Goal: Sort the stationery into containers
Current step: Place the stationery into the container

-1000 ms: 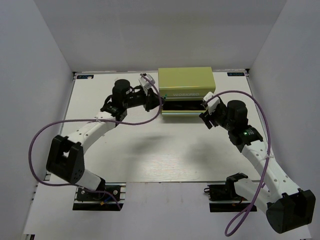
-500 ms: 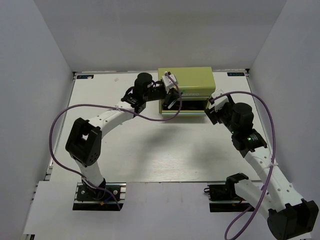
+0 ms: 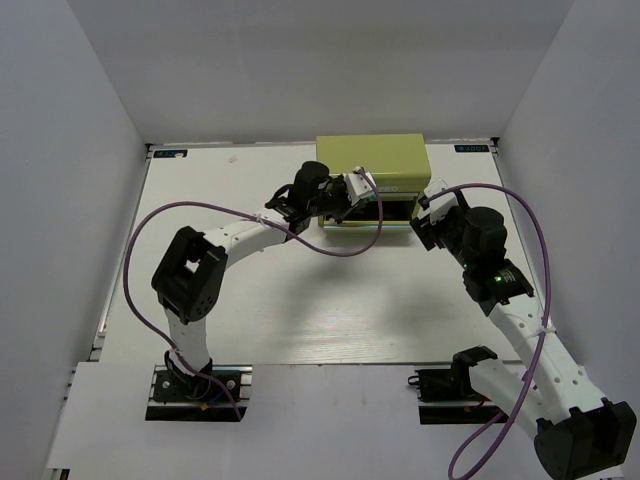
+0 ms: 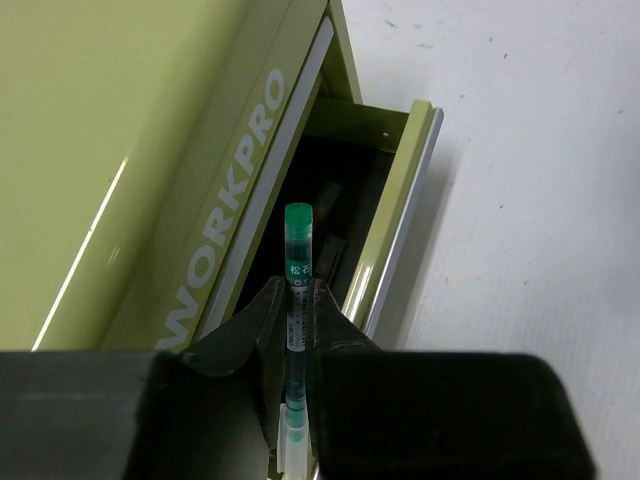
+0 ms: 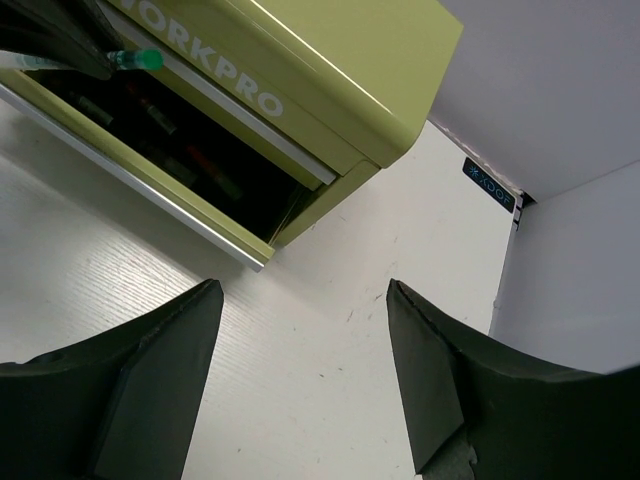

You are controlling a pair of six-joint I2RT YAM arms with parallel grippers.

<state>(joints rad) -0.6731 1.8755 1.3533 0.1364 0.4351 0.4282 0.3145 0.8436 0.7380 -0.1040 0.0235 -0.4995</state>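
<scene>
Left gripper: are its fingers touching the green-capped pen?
Touching. The left wrist view shows the left gripper shut on the green-capped pen, both fingers pressed against its barrel, with its cap sticking out over the open drawer.

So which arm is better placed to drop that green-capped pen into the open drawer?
Left. The left claw grips the green-capped pen, its cap over the open drawer of the olive chest. The right claw hangs open and empty, off to the drawer's side.
</scene>
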